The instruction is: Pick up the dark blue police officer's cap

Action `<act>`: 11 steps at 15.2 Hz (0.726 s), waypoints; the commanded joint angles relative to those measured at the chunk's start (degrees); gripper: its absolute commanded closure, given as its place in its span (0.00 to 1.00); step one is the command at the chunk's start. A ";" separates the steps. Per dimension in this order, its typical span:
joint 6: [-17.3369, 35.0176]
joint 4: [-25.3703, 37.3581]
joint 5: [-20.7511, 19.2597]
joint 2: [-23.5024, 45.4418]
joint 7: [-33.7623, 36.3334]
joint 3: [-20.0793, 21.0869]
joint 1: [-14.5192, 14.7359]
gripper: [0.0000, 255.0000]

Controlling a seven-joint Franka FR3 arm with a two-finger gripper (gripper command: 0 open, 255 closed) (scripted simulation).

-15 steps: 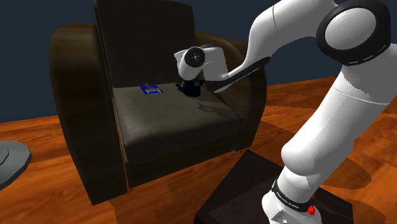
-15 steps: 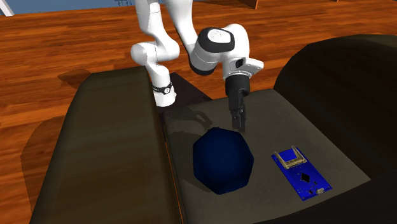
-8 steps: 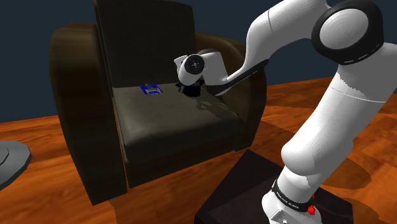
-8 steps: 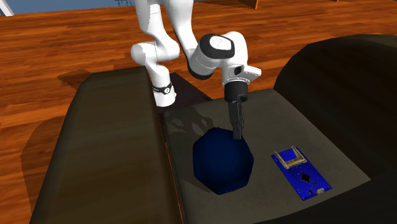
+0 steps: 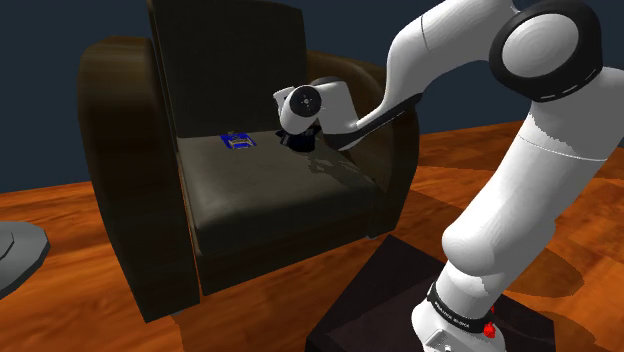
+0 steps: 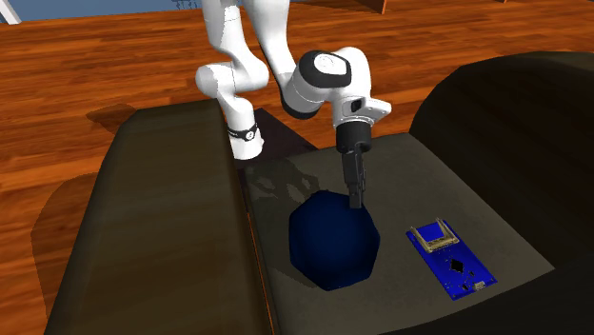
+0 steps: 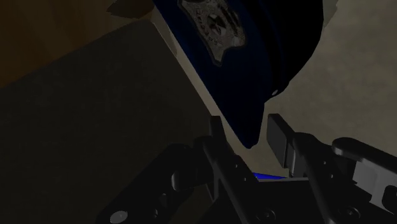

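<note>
The white arm rises from its black box stand (image 5: 375, 300), bends at a high elbow and reaches down over the seat of a dark brown upholstered armchair (image 5: 255, 205). In the second exterior view the wrist is turned so that the hand points steeply down and slightly away from the stand. The all-black gripper (image 6: 356, 198) is at the near rim of the dark blue, rounded police officer's cap (image 6: 328, 243).

The cap lies on the seat cushion, close to the armrest on that view's left. A flat blue circuit board (image 6: 452, 259) lies apart from it on the same cushion, toward that view's right.

In the wrist view the cap (image 7: 267, 44) shows a silver badge (image 7: 213, 25) on its front, and its lower edge dips between the two fingers. The gripper (image 7: 247, 127) is narrowly parted. One finger sits right against the cap's edge, while a thin gap shows between the edge and the other finger (image 7: 278, 137), so the cap is straddled and not clasped.

In the shoulder view the gripper (image 5: 297, 142) hangs low over the back of the seat, just beside the blue board (image 5: 238, 141). An orange-brown wooden floor (image 5: 90, 290) surrounds the chair.
</note>
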 commanded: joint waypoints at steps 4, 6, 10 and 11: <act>0.37 0.49 3.97 -1.73 -4.17 -0.19 -0.10 1.00; 0.47 0.78 5.99 -2.58 -6.29 -0.28 -0.08 1.00; 0.48 1.49 10.02 -4.15 -10.54 -0.52 0.03 1.00; 0.44 1.69 11.02 -4.52 -11.60 -0.58 0.07 1.00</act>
